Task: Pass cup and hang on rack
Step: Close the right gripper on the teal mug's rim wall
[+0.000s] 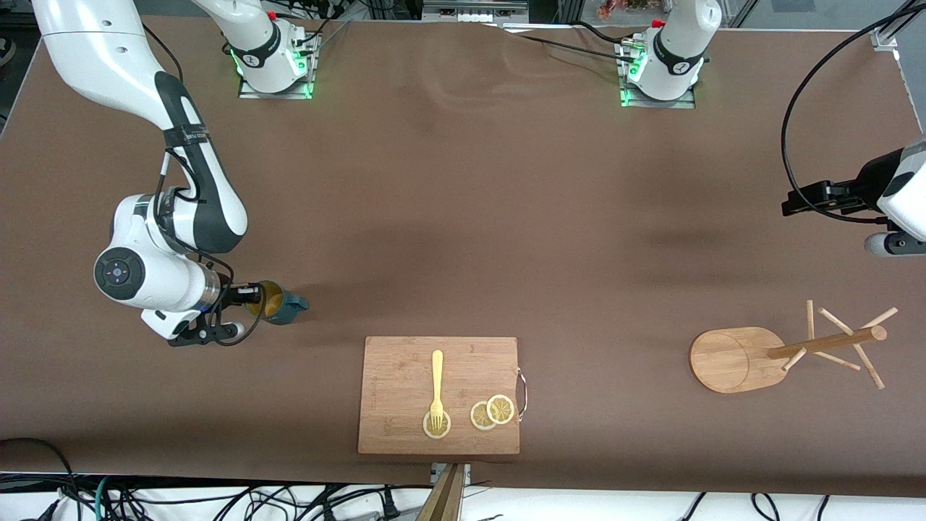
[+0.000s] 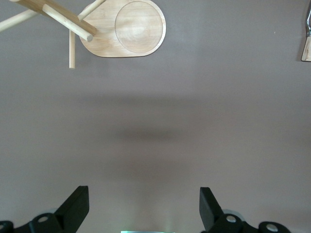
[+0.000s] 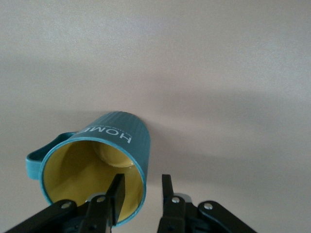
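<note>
The teal cup (image 1: 286, 305) stands upright on the brown table toward the right arm's end, its yellow mouth facing my right gripper (image 1: 253, 297). In the right wrist view the cup (image 3: 114, 138) shows its handle to one side. My right gripper (image 3: 142, 178) straddles the rim, one finger inside the mouth and one outside. A gap still shows at the outer finger. The bamboo rack (image 1: 732, 359) stands toward the left arm's end. My left gripper (image 1: 803, 199) hangs over bare table, farther from the front camera than the rack (image 2: 126, 24). It (image 2: 144, 194) is wide open and empty.
A bamboo cutting board (image 1: 405, 369) lies near the table's front edge, between cup and rack. On it are a yellow fork (image 1: 436, 383) and lemon slices (image 1: 492, 412). Its handle corner (image 2: 306, 48) shows in the left wrist view.
</note>
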